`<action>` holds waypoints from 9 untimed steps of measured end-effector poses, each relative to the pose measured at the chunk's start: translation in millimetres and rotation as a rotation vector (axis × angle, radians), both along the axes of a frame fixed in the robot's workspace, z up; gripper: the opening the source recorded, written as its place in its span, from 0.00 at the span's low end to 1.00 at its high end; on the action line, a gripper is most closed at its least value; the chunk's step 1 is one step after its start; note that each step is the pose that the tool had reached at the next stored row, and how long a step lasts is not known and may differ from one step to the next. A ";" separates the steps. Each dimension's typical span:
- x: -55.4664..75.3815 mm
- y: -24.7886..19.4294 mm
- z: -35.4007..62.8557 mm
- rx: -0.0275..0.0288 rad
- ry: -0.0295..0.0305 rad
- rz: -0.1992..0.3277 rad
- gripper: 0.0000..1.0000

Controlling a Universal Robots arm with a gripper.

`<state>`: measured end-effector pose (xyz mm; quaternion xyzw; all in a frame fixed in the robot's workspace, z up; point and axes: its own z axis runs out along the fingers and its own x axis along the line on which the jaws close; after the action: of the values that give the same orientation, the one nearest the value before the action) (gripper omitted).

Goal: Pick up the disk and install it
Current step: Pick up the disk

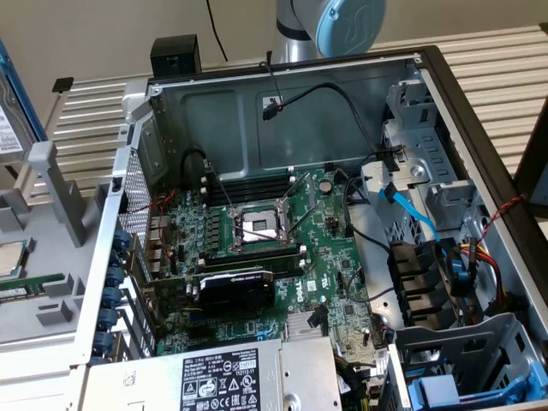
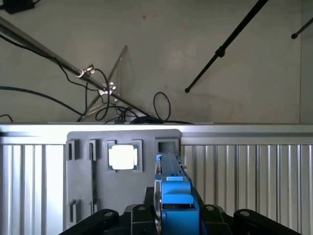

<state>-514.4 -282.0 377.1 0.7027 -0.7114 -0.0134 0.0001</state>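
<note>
In the wrist view the disk [image 2: 172,183] stands edge-on, its bright blue carrier toward the camera and a thin silver edge beside it. My gripper [image 2: 173,218] is shut on it, with a black finger on each side. Behind the disk is a grey parts holder [image 2: 83,166] with upright slots, one slot [image 2: 167,146] standing bare right behind the disk. At the exterior view's far left edge a blue-framed silver drive [image 1: 12,107] shows above the same grey holder [image 1: 47,193]; whether it is the held disk I cannot tell.
The open computer case [image 1: 282,111] holds the motherboard [image 1: 257,248], a power-supply box [image 1: 231,377], cables and metal drive cages [image 1: 445,193]. Another blue-carrier drive [image 1: 445,392] sits in the bay at the exterior view's lower right. A processor chip [image 2: 122,156] rests in the holder. Ribbed table [image 2: 244,181] surrounds it.
</note>
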 end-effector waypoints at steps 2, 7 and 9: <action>1.1 0.1 3.2 -0.0007 -0.0006 0.000 0.37; 6.2 0.3 11.4 -0.0026 -0.0017 0.000 0.37; 9.0 0.4 15.3 -0.0036 -0.0015 0.000 0.37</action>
<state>-505.4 -281.7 392.4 0.7027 -0.7114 -0.0116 0.0008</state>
